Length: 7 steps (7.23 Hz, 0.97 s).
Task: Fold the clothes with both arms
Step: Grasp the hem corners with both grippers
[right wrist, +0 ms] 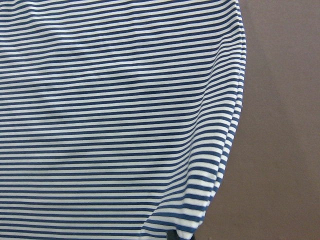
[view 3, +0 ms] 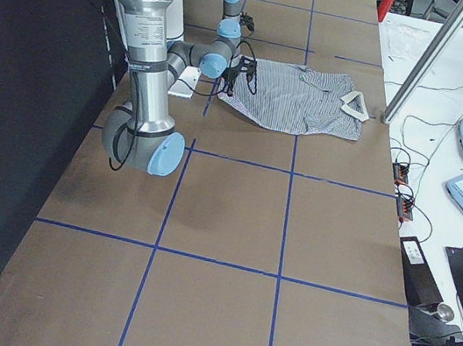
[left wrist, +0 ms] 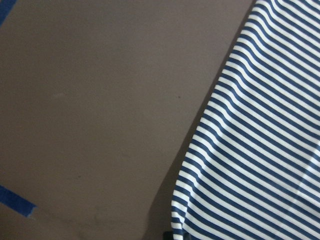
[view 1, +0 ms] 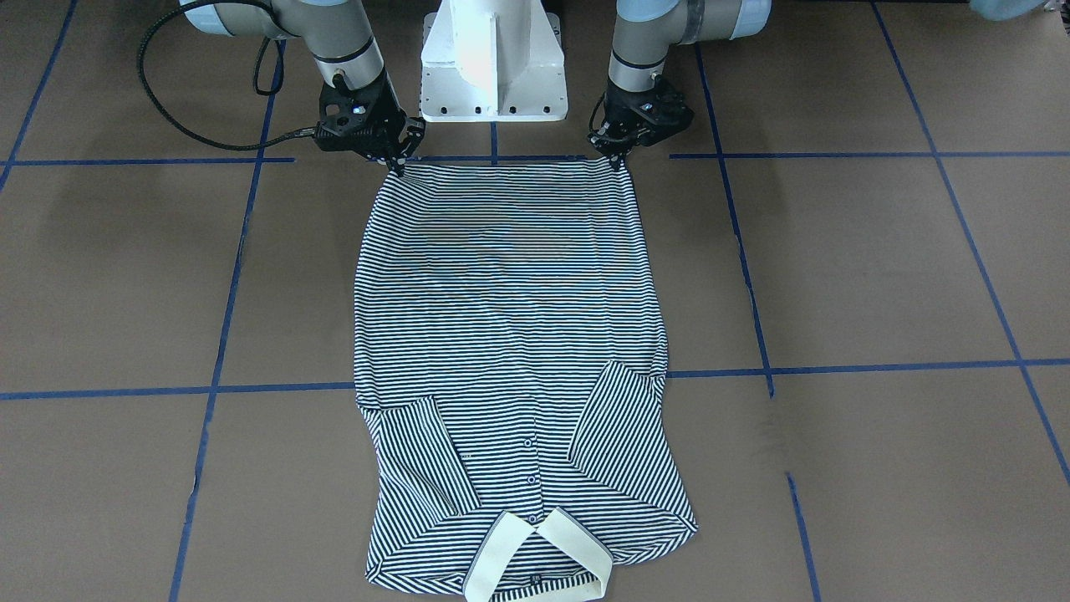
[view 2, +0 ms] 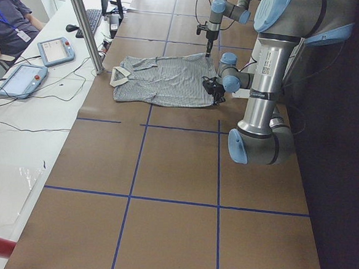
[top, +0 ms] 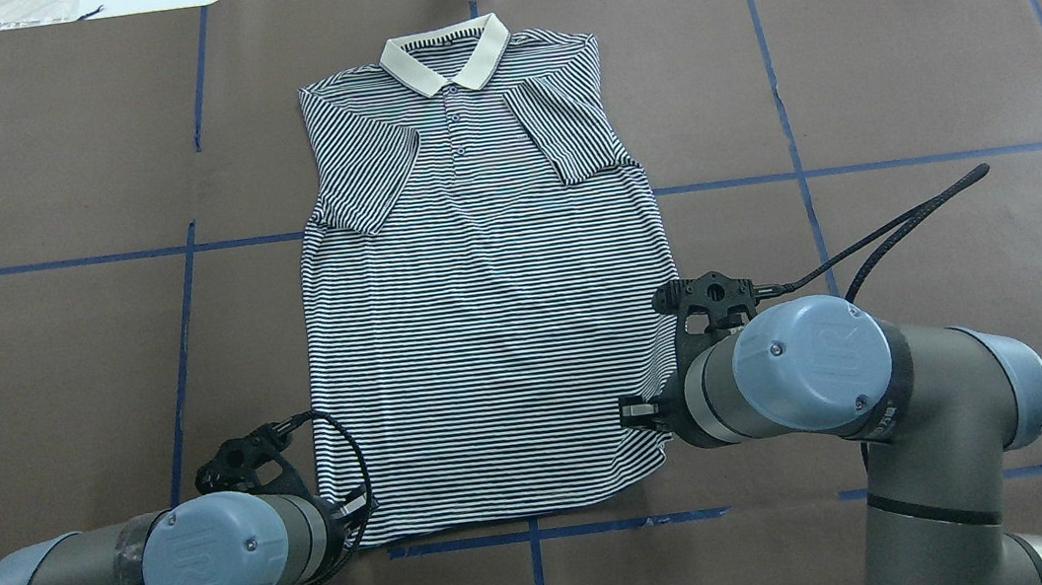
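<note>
As the thin-striped navy-and-white polo shirt [view 1: 510,318] lies flat on the brown table [view 1: 878,267], cream collar [view 1: 535,556] toward its far edge, the black left gripper [view 1: 620,160] and right gripper [view 1: 399,165] pinch the near hem corners, likely needing an even lift collarward next.

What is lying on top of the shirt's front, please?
One sleeve and the other sleeve lie folded inward on the shirt, flanking the buttons. The chest cloth beneath them is covered and cannot be seen.

The left arm [top: 205,555] and right arm [top: 813,361] are alike: silver-grey tubes, black bands, and rounded light-blue joint caps with an embossed UR mark and small screws. Black braided cable [top: 918,207] runs to each black wrist head. A printed white label [view 2: 267,64] marks one tube.
</note>
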Motion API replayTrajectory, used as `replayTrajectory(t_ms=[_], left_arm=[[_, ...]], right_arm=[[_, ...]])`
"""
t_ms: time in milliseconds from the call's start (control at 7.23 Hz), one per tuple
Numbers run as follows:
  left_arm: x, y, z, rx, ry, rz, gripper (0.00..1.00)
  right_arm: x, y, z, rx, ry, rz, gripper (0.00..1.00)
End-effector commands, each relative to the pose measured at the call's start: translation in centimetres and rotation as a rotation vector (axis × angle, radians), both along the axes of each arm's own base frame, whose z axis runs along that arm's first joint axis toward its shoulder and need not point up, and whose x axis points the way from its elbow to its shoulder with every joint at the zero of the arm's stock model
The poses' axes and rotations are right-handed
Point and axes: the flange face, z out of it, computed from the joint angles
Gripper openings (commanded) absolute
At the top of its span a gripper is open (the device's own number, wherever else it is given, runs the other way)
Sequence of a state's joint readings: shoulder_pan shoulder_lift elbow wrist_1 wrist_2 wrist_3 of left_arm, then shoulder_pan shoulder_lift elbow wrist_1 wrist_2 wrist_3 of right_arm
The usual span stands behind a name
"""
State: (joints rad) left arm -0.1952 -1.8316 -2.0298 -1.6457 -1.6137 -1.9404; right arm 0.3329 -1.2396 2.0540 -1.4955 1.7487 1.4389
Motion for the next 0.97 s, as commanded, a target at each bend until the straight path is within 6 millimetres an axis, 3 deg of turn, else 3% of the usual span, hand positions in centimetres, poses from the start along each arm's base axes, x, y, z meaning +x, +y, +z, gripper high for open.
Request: replayTrajectory(t_ms=[0, 138, 277, 415, 554, 692, 830], left_arm=[[-2.8, 0.2, -2.8, 0.015, 0.021, 0.003, 0.0], [-3.6, 0.5, -3.6, 0.02, 0.039, 0.004, 0.0], [-5.0, 1.6, -5.6, 0.03, 0.088, 0.018, 0.0], [-5.5, 5.6, -7.5, 0.029, 0.103, 0.1, 0.0], [-8.6, 6.6, -9.5, 0.027, 0.093, 0.115, 0.0], [-10.2, 6.7, -10.2, 0.026, 0.084, 0.116, 0.0], [-10.3, 6.5, -10.2, 0.026, 0.084, 0.111, 0.0]], right_arm=[[1.7, 0.3, -0.6, 0.003, -0.015, 0.004, 0.0], [2.9, 1.2, -0.1, 0.0, -0.014, -0.004, 0.0], [4.2, 3.2, 0.0, 0.0, -0.024, -0.031, 0.0], [5.7, 6.0, -0.5, 0.001, -0.047, -0.075, 0.0], [7.3, 8.3, -1.1, -0.015, -0.07, -0.099, 0.0], [7.7, 9.0, -1.4, -0.02, -0.079, -0.109, 0.0], [7.4, 9.2, -1.5, -0.017, -0.08, -0.113, 0.0]])
